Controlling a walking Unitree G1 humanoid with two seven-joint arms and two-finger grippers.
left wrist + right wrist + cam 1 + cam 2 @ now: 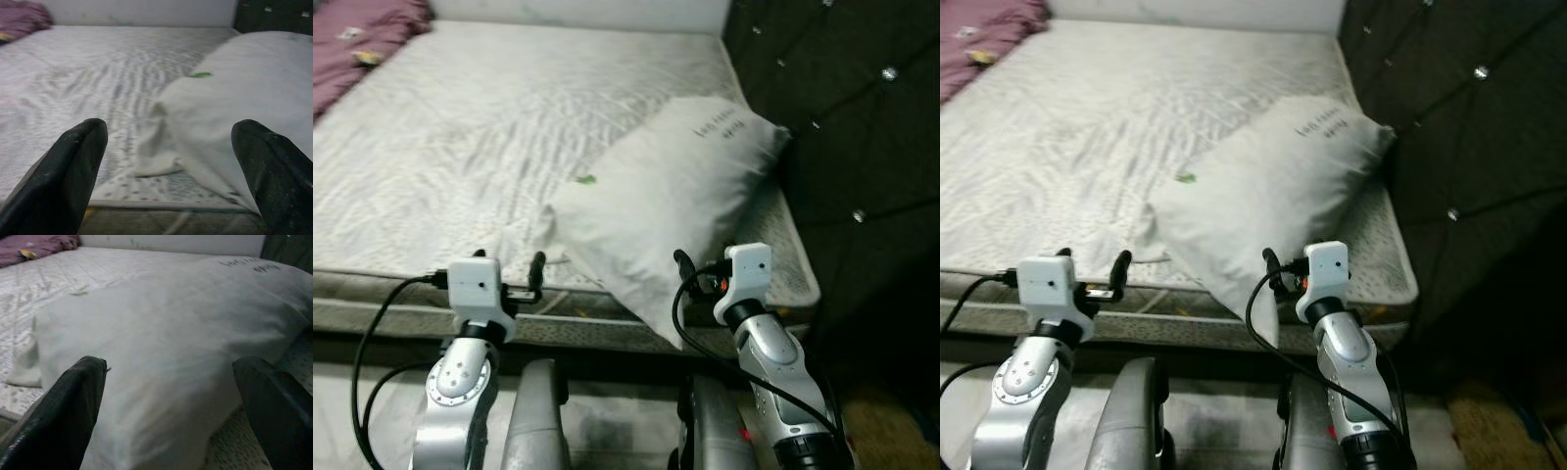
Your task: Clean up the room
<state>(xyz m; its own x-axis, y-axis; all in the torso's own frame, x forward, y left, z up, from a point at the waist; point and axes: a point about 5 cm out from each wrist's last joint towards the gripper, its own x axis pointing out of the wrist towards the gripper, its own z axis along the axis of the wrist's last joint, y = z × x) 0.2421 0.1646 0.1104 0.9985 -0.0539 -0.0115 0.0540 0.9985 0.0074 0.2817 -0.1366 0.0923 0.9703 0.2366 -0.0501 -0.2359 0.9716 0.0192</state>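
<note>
- large white fabric pillow (671,201) with a line of small dark print near its far end lies on the bare pale quilted mattress (460,127), on the side toward the dark tufted headboard (862,127).
- its long axis runs diagonally: printed end far and toward the headboard, near end at the mattress front edge, apparently overhanging it a little.
- right gripper (690,269) is directly before the pillow's near end, just beside or touching it; cannot tell which. in the right wrist view the two black fingers (63,416) stand wide apart with the pillow bulk spanning the gap between them.
- left gripper (524,279) sits at the mattress front edge, off to the left of the pillow's near corner. its black fingers (58,181) are also spread apart, empty; in the left wrist view the pillow's floppy corner lies ahead and toward one finger.
- judgement: right arm is the nearer and squarer to the pillow; left would need to shift right to reach the corner.
- a small green speck (585,179) rests on the pillow's upper face.
- crumpled mauve blanket (357,39) lies at the far left corner of the bed, well apart from both arms.
- judgement: pillow looks soft and bulky; a two-arm hold along the near end seems likely.
</note>
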